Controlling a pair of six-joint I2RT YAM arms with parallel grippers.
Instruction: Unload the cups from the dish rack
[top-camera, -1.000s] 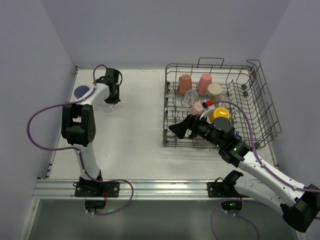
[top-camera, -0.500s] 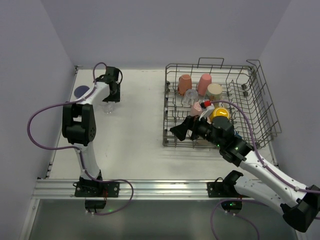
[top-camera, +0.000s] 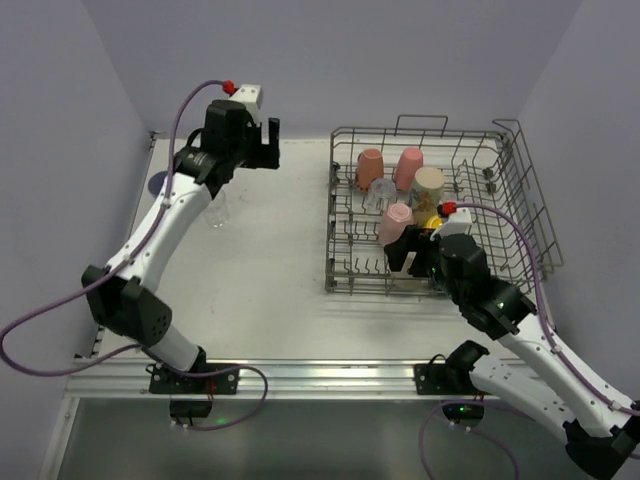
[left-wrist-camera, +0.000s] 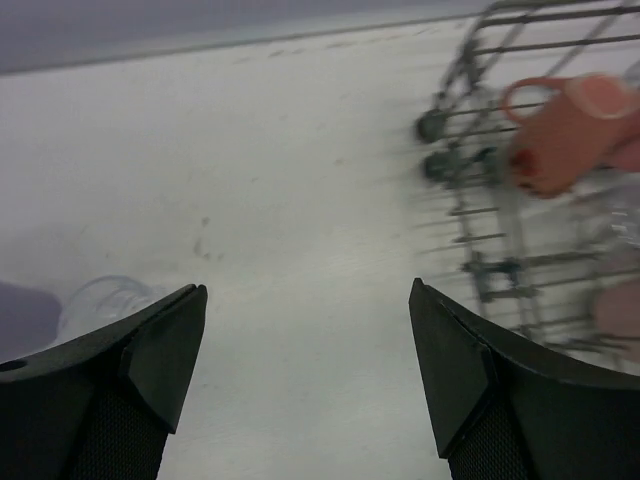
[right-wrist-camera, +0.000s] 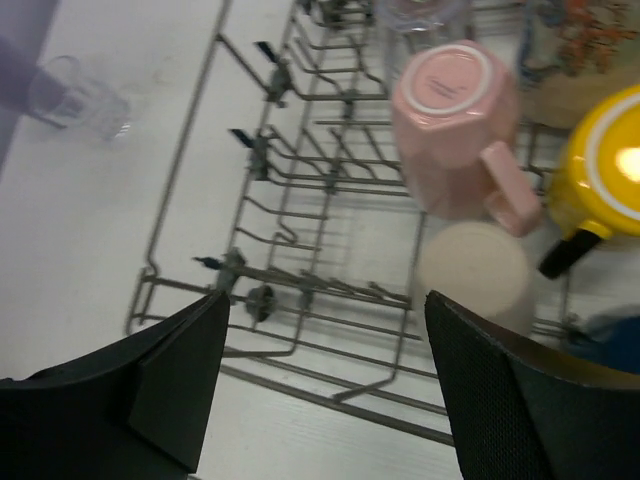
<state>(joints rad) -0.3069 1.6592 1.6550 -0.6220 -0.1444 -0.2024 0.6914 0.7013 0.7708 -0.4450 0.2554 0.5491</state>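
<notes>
Hovering over dish rack edge, right claw

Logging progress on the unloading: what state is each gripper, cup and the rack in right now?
Dish rack: partly loaded.
Left gripper: open, empty.
Right gripper: open, empty.
Glass tumbler: on table, outside rack.
Pink mug: in rack, base up.
Cream cup: in rack.
Yellow cup: in rack.
</notes>
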